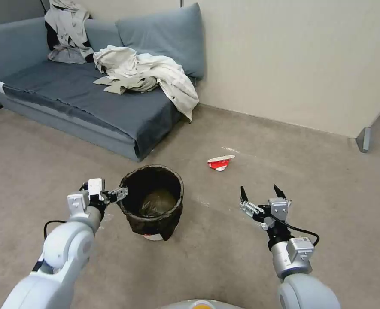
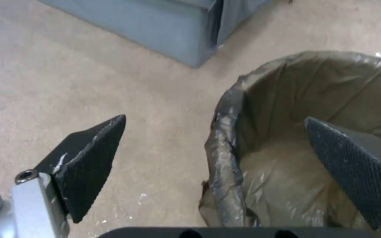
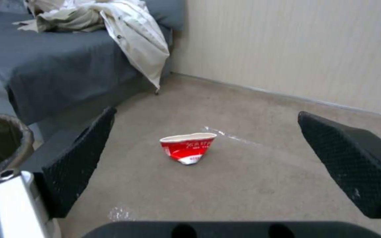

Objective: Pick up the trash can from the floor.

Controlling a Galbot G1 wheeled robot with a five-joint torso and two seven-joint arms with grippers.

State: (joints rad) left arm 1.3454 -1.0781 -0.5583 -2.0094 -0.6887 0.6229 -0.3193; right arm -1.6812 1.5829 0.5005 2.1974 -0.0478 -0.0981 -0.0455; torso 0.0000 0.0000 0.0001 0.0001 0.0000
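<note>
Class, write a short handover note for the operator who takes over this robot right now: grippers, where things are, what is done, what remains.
Left gripper: open, straddling the near-left rim of the small round white plastic trash can with the dark bag liner, one finger inside, the other outside.
Right gripper: open, holding nothing, low over the beige-grey carpet floor, facing the crushed red-and-white cup.
Trash can stands upright on the floor, near the grey sofa.
Done: left gripper in place at the rim.
Left: shut on the rim, lift the can.

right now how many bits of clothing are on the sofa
2: a pale garment heaped on the sofa seat, hanging over its right end, and a greyer one draped over the backrest. More could be underneath.
</note>
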